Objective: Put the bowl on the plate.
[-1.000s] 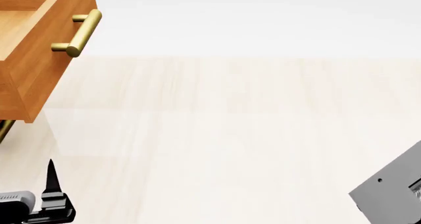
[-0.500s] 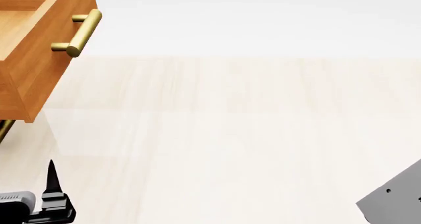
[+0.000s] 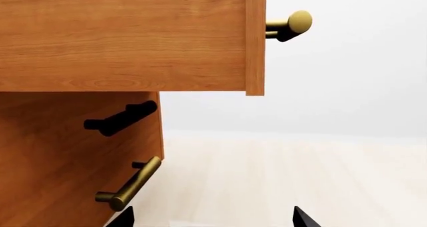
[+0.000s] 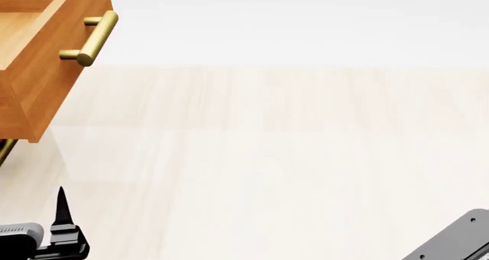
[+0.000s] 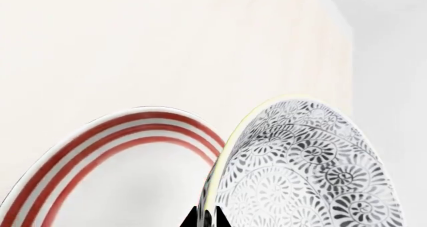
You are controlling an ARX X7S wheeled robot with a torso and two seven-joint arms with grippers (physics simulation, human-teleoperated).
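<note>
In the right wrist view the bowl (image 5: pixel 313 172), white with a fine grey floral pattern, stands tilted on edge. My right gripper (image 5: pixel 207 219) is shut on its rim, one black fingertip on each side. Right beside it is the plate (image 5: pixel 120 137), white with red rings at its rim, partly overlapped by the bowl's edge. Neither bowl nor plate shows in the head view. My left gripper (image 3: pixel 213 219) is open with nothing between its tips, facing the wooden drawers. One of its black fingers (image 4: pixel 63 205) shows at the head view's lower left.
A wooden cabinet (image 3: pixel 73 152) with a pulled-out drawer (image 4: pixel 46 54) and brass handles (image 4: pixel 95 38) stands at the left. Pale wood surface (image 4: pixel 267 157) fills the head view. A grey part of my right arm (image 4: pixel 458 243) shows at the lower right.
The grey part of my right arm has sunk lower toward the head view's bottom right corner. The left gripper has hardly moved.
</note>
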